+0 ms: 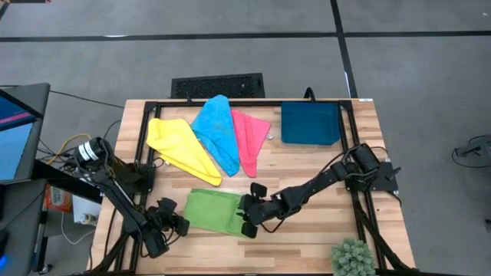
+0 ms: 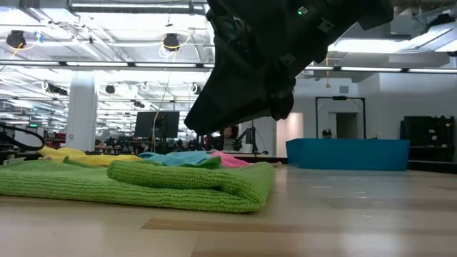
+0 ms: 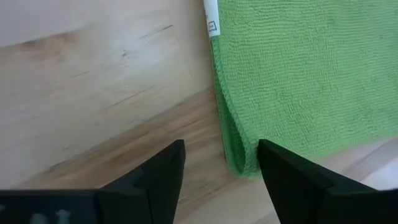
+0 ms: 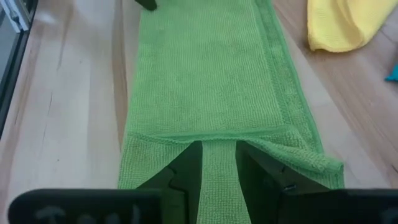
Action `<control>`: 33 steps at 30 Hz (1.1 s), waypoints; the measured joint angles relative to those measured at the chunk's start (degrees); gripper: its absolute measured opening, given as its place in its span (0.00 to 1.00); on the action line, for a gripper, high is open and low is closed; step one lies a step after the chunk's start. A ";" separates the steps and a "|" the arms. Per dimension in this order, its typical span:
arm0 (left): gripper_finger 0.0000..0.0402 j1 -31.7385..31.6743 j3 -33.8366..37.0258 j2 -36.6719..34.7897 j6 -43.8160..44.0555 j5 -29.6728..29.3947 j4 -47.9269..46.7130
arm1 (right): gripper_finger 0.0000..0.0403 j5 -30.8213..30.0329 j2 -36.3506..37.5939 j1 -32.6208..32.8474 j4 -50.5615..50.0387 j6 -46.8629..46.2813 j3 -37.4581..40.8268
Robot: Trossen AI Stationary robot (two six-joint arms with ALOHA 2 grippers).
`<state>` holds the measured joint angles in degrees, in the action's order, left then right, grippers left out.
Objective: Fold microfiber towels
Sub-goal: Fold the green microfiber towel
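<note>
A green towel (image 1: 212, 211) lies folded flat on the table near its front edge, with its right end turned over into a thick flap (image 2: 193, 182). My right gripper (image 1: 247, 215) is above that right end, part open. My left gripper (image 1: 178, 225) is open. It points down at the towel's near left corner (image 3: 239, 155), which lies on the wood between the fingers (image 3: 168, 168), untouched. Yellow (image 1: 180, 149), blue (image 1: 217, 130) and pink (image 1: 249, 138) towels lie overlapping farther back. My right gripper holds nothing; a strip of the green towel shows in the narrow gap between its two fingers. The fingers slant down from the table's right. The towel lies slack on the table. One layer or several, I cannot tell.
A dark blue tray (image 1: 309, 123) stands at the back right. A small green plant (image 1: 353, 257) sits at the near right corner. A white label (image 3: 211, 18) marks the green towel's left edge. Bare wood lies between the tray and the green towel.
</note>
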<state>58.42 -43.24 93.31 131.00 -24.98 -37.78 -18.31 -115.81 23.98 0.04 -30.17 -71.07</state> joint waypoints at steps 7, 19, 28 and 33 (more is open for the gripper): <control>0.34 -1.95 0.02 0.07 -3.18 2.72 0.23 | 0.30 0.17 0.00 0.12 -0.72 -2.30 -0.83; 0.01 -4.06 -0.99 0.14 -7.33 0.80 2.05 | 0.30 0.04 0.02 2.82 -12.07 -4.53 -7.15; 0.00 -4.59 -0.92 -5.49 -7.31 -1.25 1.95 | 0.29 -0.19 0.02 5.71 -13.74 -6.93 -7.82; 0.00 -6.17 -0.92 -7.93 -9.72 -3.84 2.83 | 0.25 -3.04 0.02 5.88 -13.31 -4.70 -7.82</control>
<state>52.24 -44.16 85.38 121.28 -28.82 -34.95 -21.35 -115.79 29.87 -13.27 -34.87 -78.89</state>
